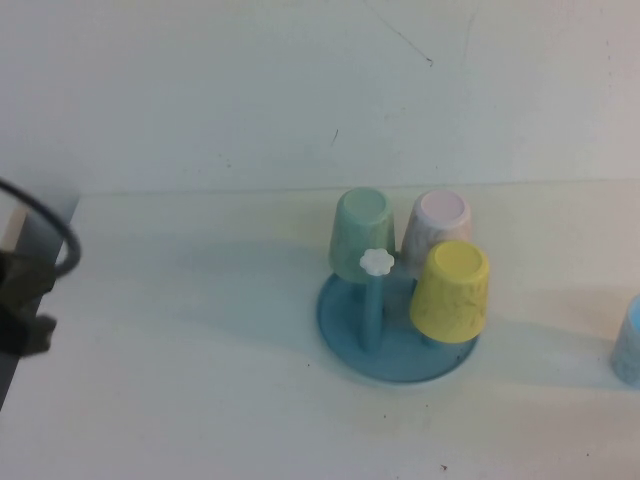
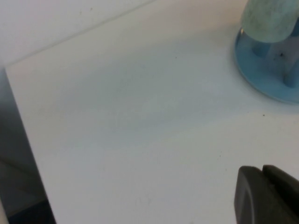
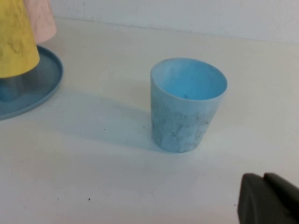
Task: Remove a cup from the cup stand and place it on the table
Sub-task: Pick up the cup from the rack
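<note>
On the counter (image 1: 200, 330) we see the stand (image 1: 395, 355) a little right of centre, with three cups hung upside down on its pegs: the mint cup (image 1: 361, 232) at the back left, a pink cup (image 1: 437, 226) at the back right, and a yellow cup (image 1: 451, 290) in front on the right. One peg (image 1: 374, 300) stands bare with its white knob showing. A blue cup (image 3: 186, 105) stands upright on the counter, well right of the stand. We find the left pincer (image 2: 267, 196) fairly high over the counter, well left of the stand, touching nothing; it is fully shut. We find the right pincer (image 3: 268, 198) near the blue cup, apart from it, likewise fully shut.
</note>
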Controlling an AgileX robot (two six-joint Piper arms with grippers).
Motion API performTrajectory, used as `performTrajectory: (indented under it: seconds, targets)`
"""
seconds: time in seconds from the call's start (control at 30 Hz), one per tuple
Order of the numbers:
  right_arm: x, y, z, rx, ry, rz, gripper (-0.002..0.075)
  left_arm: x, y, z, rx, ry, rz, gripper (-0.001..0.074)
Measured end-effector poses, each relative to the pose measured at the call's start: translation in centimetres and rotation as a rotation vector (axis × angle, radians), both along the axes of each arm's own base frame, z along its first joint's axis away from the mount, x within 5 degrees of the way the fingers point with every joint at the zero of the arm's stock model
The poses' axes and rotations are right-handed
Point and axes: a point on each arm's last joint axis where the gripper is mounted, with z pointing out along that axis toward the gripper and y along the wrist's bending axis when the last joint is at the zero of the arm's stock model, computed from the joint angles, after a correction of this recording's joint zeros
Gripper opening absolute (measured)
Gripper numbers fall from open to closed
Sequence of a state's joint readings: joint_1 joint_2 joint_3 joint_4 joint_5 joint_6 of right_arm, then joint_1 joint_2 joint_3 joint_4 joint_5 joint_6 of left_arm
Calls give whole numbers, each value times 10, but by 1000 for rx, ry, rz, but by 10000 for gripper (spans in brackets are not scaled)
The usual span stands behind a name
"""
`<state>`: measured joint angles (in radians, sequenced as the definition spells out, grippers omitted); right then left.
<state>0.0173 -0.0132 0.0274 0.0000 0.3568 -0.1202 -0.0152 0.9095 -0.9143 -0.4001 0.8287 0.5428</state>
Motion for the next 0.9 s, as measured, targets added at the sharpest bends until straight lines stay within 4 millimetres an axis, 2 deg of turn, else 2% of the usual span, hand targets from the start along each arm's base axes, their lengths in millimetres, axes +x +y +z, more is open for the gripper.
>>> performTrajectory:
  seconds: [0.13,0.4,0.6,0.8,0.9]
  targets:
    - [0,0,0,0,0,0,-1,41,-14,10,2,45,-69,-3]
    - [0,0,0,0,0,0,-1,111,-72,9,107,125,-209,-3]
    - [0,0,0,0,0,0,-1,145,-115,3,157,178,-276,-3]
    - [0,0,0,0,0,0,-1,169,-141,-5,169,255,-309,2]
    - [0,0,0,0,0,0,-1,176,-151,-10,172,306,-328,60]
